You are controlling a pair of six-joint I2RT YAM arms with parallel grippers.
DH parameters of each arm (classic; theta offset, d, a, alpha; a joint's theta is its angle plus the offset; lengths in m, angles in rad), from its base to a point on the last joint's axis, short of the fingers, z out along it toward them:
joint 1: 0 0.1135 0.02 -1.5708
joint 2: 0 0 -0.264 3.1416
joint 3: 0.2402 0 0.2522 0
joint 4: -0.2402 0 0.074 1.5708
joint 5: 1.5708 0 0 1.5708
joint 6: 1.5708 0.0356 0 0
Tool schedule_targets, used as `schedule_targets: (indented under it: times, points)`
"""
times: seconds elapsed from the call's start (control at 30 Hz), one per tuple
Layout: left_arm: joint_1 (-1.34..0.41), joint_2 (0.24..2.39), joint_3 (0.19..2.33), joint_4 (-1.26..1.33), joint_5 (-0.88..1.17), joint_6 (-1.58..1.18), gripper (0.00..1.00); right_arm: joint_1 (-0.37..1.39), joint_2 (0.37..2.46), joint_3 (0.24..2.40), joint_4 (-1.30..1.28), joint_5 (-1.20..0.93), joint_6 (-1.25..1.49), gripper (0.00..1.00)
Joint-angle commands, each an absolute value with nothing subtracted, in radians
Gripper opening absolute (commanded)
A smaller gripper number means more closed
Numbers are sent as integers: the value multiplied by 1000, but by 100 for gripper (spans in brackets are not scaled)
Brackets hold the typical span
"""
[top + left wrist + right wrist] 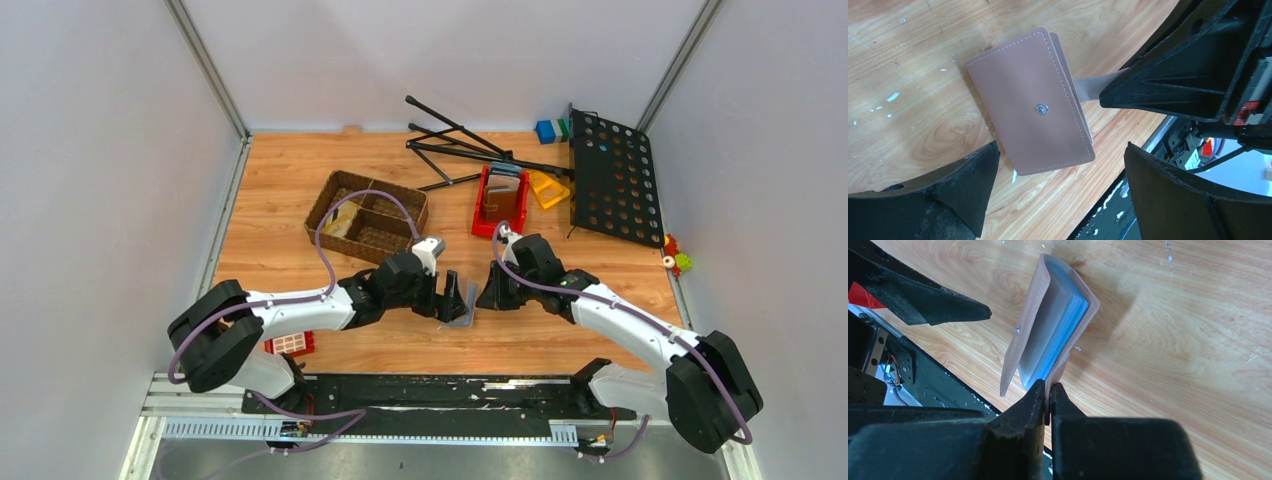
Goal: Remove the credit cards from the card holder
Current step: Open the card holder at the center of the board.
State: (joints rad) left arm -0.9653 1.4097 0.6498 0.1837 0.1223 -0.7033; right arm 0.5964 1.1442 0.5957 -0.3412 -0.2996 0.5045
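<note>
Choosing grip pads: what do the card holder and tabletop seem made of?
Card holder: smooth matte leather or imitation, pinkish tan, with stitched edges and a metal snap stud; which, I can't tell. Tabletop: light wood or wood-look laminate, showing grain, slight sheen, white flecks.

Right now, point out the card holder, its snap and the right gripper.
card holder (1018, 85): left wrist view, outer leather face.
snap (1041, 108): left wrist view, centre of the metal stud.
right gripper (1049, 394): right wrist view, between the fingertips pinching the card holder.
</note>
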Motion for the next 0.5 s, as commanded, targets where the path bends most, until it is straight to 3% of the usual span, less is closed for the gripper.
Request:
schedule_targets:
  times: [0.0, 0.13, 0.47]
  points:
    - [-969, 1433, 722, 133, 108, -651, 100, 595, 1114, 644, -324, -328, 476, 0]
    - [-969, 1494, 783, 32, 75, -631, 95, 595, 1105, 657, -336, -327, 467, 0]
    - [-856, 1579, 738, 106, 258, -705, 56, 594, 1106, 667, -367, -297, 453, 0]
